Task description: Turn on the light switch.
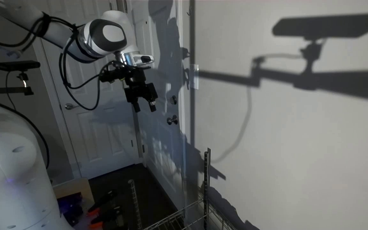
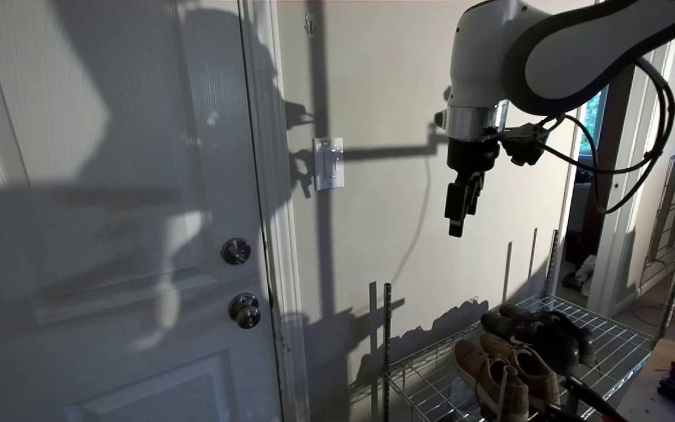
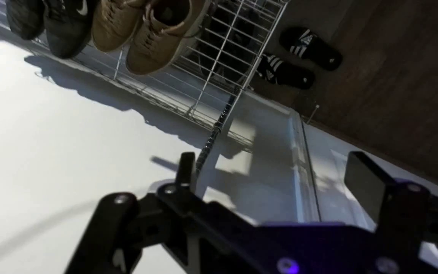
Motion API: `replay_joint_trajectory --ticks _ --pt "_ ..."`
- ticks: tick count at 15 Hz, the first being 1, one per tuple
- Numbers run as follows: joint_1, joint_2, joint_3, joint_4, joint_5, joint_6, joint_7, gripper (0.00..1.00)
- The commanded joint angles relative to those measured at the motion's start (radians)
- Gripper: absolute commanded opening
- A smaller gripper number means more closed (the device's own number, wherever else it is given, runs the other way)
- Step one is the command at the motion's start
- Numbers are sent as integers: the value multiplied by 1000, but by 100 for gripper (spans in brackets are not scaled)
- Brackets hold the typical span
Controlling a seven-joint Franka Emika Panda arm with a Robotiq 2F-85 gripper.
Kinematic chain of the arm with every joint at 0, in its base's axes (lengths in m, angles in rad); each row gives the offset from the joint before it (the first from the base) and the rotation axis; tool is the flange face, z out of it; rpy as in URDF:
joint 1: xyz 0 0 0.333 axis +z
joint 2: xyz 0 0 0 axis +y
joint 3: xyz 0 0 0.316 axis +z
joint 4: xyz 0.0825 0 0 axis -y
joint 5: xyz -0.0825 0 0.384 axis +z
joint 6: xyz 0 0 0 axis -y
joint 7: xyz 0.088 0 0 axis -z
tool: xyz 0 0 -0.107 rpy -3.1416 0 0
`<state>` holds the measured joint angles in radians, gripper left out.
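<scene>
The light switch [image 2: 329,164] is a white wall plate with a slim vertical rocker, beside the door frame. It shows edge-on in an exterior view [image 1: 194,76], partly in shadow. It is out of view in the wrist view. Whether it is up or down I cannot tell. My black gripper [image 1: 145,108] points downward in free air, apart from the wall and the switch. In an exterior view the gripper [image 2: 463,223] appears to the right of the switch, with its tips lower than the plate. In the wrist view the gripper's fingers [image 3: 274,167] are wide apart with nothing between them.
A white door [image 2: 138,252] with a deadbolt [image 2: 236,251] and a knob [image 2: 245,310] is left of the switch. A wire rack [image 2: 387,334] with upright posts stands against the wall below, holding brown shoes [image 2: 507,363] and black shoes [image 2: 539,334]. Sandals [image 3: 310,47] lie on the floor.
</scene>
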<state>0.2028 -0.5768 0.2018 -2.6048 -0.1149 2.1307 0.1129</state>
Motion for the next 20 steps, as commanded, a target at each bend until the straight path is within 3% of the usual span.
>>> replay_joint_trajectory --ticks 1,6,7,9,17,20 --pt "50 -80 29 -57 8 143 -23 100" --pt "34 -149 62 -118 -59 402 -14 100" --pt "48 -96 59 -62 -18 315 -9 100" --pt "41 -120 60 -85 -33 364 -10 100" --pt "33 -125 64 -94 -42 377 -9 100" --pt "-5 -65 72 -109 -67 531 8 100"
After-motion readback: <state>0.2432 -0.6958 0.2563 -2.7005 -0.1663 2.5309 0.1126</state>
